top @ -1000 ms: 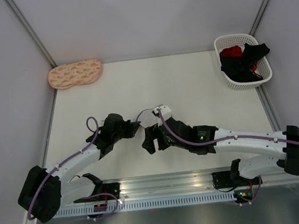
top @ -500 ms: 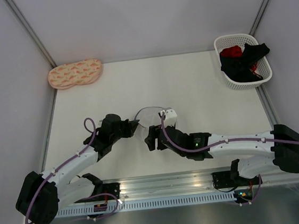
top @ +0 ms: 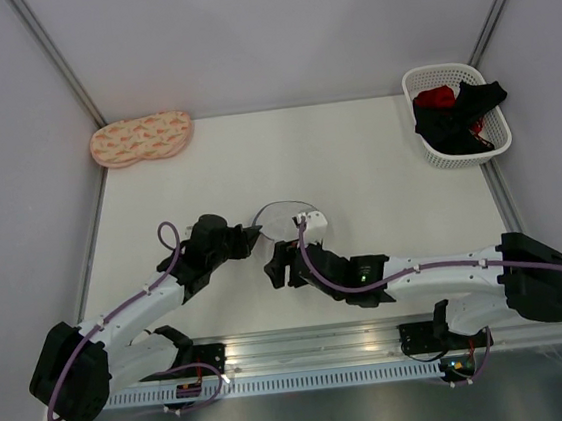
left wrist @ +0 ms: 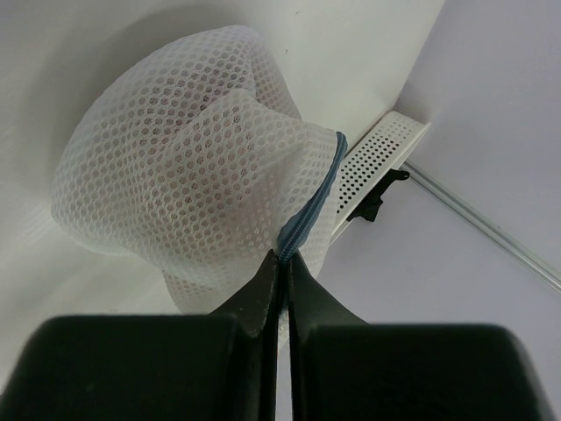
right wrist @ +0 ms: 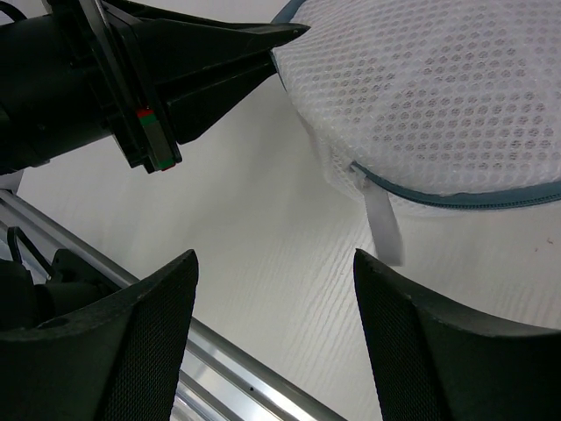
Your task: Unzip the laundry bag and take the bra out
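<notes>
Left hand point(left wrist: 282, 260) pinches the laundry bag point(left wrist: 180, 175) by its zipper rim point(left wrist: 321, 186); right hand point(right wrist: 273, 263) hangs spread beside it.
The left fingertips are pressed together on the grey-blue rim, with the white mesh bunched beyond them. The right hand's 2 fingers stand wide apart just short of the bag, where a white tab point(right wrist: 383, 224) dangles from the zipper. The bag is at the near middle of the table point(top: 375, 150).

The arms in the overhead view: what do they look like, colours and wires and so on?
Both the left arm and right arm have white tubular links, bulky black joints and a looping purple cable. The left end effector and right end effector are black, the right one's fingers finely textured.
</notes>
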Robot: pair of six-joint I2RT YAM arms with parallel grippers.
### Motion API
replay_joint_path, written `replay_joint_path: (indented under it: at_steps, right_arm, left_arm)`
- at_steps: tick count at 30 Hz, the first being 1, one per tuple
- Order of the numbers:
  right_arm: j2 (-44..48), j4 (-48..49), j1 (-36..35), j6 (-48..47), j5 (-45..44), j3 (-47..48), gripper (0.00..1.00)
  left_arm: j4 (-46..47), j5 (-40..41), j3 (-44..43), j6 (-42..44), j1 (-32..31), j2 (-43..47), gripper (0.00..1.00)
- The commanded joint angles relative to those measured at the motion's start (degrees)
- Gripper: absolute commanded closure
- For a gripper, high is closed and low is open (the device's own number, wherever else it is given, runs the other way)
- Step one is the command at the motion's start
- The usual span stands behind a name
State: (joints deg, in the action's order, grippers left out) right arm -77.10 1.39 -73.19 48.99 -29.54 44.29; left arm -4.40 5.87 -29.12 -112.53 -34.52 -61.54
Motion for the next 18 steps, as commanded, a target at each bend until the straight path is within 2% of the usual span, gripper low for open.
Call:
replay_joint_path:
  at_steps: [1,4,11,18]
  right_arm:
    - [-1.65,4.14,-0.38,1.89,0.09,0.71,0.24]
    - [-3.49,5.03,-0.99,3.21,-1.82,0.62,0.25]
    - [-6.57,2.57,-3.72,5.76,-12.64,2.73,0.41]
    - [-9.03,-0.24,-4.42,3.22,-22.47,5.71,0.43]
  left_arm:
    - [-0.17,-0.33,0.30,-3.31,-0.28,0.63,0.98]
    - [-0.25,-0.59,0.03,-3.31,-0.28,0.72,0.98]
    - [-0.34,-1.12,-0.14,-3.40,-0.28,0.89,0.98]
    - [-0.34,-1.65,0.21,-3.31,-0.37,1.33,0.98]
